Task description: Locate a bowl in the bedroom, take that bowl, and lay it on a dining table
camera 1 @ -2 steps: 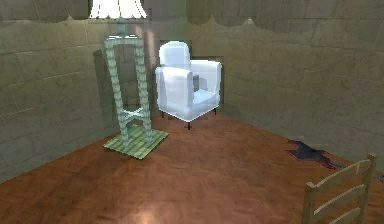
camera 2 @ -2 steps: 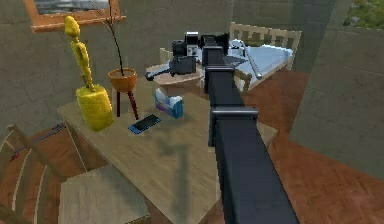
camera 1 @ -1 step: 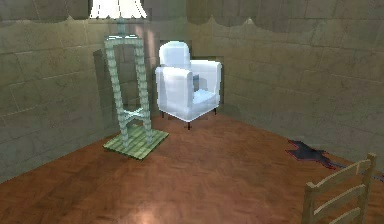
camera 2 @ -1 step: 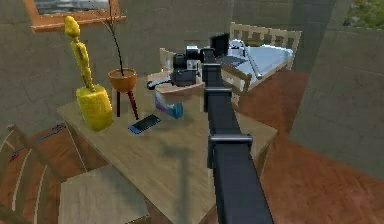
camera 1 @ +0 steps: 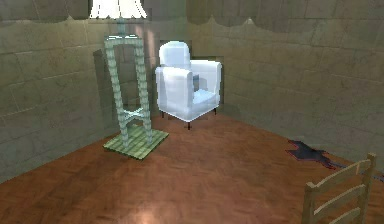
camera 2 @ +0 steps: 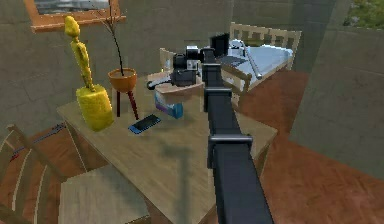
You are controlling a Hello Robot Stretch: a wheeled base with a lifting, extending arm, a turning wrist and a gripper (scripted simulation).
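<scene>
Arm (camera 2: 225,150) extended over tabletop (camera 2: 170,160); pincer (camera 2: 185,70) among clutter, cannot tell whether it holds anything. Bed (camera 2: 262,52) beyond. Bowl pickup judged unfinished; delivery to dining table outstanding.

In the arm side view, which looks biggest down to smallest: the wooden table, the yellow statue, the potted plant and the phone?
1. wooden table
2. yellow statue
3. potted plant, about as tall as the statue but slimmer, so this pair is close
4. phone, clearly the smallest

No readable text, no numbers (or signs)
</scene>
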